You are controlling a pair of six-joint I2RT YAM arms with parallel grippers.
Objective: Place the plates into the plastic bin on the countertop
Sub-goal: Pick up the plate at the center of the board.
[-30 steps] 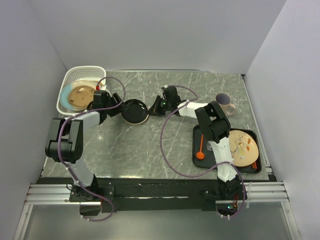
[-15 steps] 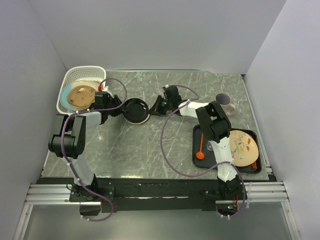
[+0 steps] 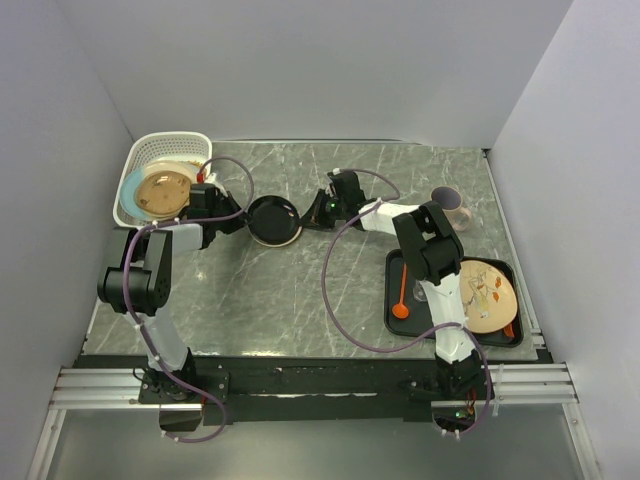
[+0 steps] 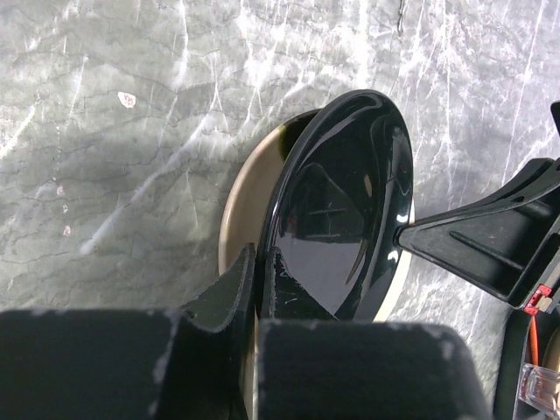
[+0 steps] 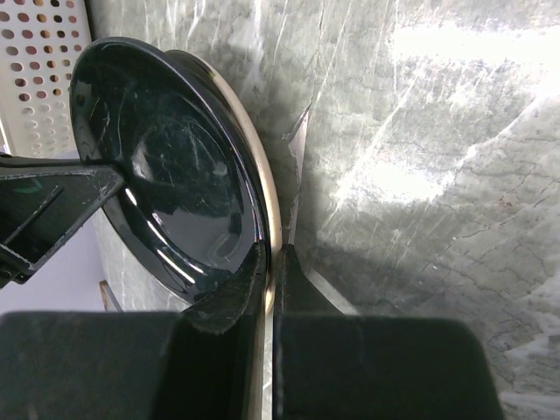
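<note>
A glossy dark plate (image 3: 272,221) with a cream underside is held tilted over the countertop (image 3: 300,290) between both arms. My left gripper (image 3: 243,222) is shut on its left rim, and the left wrist view shows the plate (image 4: 341,201) pinched in that gripper (image 4: 262,262). My right gripper (image 3: 303,215) is shut on the opposite rim, with the plate (image 5: 166,175) caught in that gripper (image 5: 274,254). The white plastic bin (image 3: 170,140) stands at the back left, just beyond the left gripper. It holds a tan plate (image 3: 163,192) on top of a blue-rimmed one (image 3: 130,185).
A black tray (image 3: 395,270) at the near right carries a pink-and-cream plate (image 3: 487,295) and an orange spoon (image 3: 401,300). A mug (image 3: 447,205) stands behind the tray. The bin's perforated wall (image 5: 44,52) shows in the right wrist view.
My left gripper has gone from open to shut on the dark plate's left rim. The plate and both arms have stayed almost where they were.
</note>
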